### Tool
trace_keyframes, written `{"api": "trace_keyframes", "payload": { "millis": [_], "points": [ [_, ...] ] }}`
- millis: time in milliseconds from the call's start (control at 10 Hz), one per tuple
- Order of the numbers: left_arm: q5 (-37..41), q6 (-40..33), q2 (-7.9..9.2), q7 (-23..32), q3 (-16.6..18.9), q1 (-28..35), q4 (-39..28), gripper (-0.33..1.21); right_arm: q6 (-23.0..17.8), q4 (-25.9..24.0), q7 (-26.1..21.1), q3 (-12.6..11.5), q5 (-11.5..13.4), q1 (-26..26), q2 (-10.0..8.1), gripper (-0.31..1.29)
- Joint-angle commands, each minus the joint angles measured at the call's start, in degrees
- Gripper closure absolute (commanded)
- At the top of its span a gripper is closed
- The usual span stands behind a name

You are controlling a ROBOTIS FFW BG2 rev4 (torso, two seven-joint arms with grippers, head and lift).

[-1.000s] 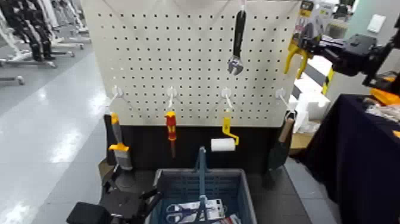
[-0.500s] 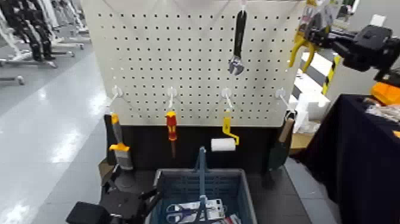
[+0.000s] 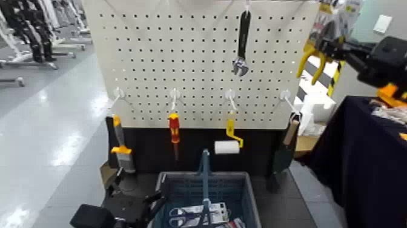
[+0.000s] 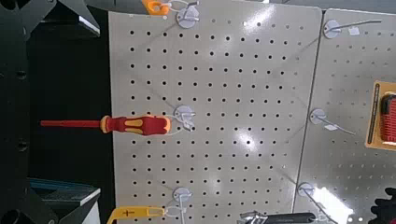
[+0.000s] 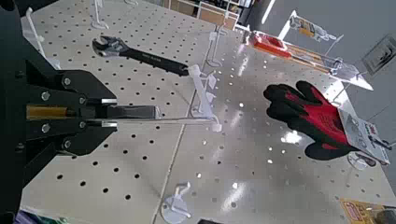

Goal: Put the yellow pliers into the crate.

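The yellow pliers, on their white-grey card, hang in the air at the upper right, just past the pegboard's right edge. My right gripper is shut on them; in the right wrist view its dark fingers clamp a thin edge with a bit of yellow. The blue-grey crate with its upright handle bar stands on the floor below the pegboard, far below and left of the pliers. My left gripper is parked low beside the crate's left side.
The white pegboard carries a black wrench, a yellow-banded brush, a red screwdriver, a yellow paint roller and a trowel. A dark-clothed table stands at the right. Scissors lie in the crate.
My right gripper has carried the pliers to the right, away from the pegboard's edge. The left arm has not moved.
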Motion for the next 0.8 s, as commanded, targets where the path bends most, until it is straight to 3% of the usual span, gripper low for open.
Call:
{"api": "trace_keyframes", "payload": {
  "millis": [100,300,400,800],
  "points": [
    [-0.15,0.38,0.45,0.18,-0.39,-0.07,-0.06,0.11,0.72,-3.97,-0.58,-2.07,0.05,8.85,5.79,1.22],
    [-0.06,0.82,1.33,1.23,-1.09,-0.16,-0.15,0.11,0.54,-3.88,-1.11,-1.10,-0.74,15.44,10.72,1.22],
    [-0.06,1.00,1.76,1.76,-1.53,-0.16,-0.15,0.11,0.98,-4.06,-1.29,-0.23,-1.27,17.64,11.86,1.22],
    [0.02,1.26,2.12,2.02,-1.79,-0.07,-0.24,0.11,3.09,-1.07,-1.20,4.70,-1.97,22.47,13.00,1.22]
  ]
}}
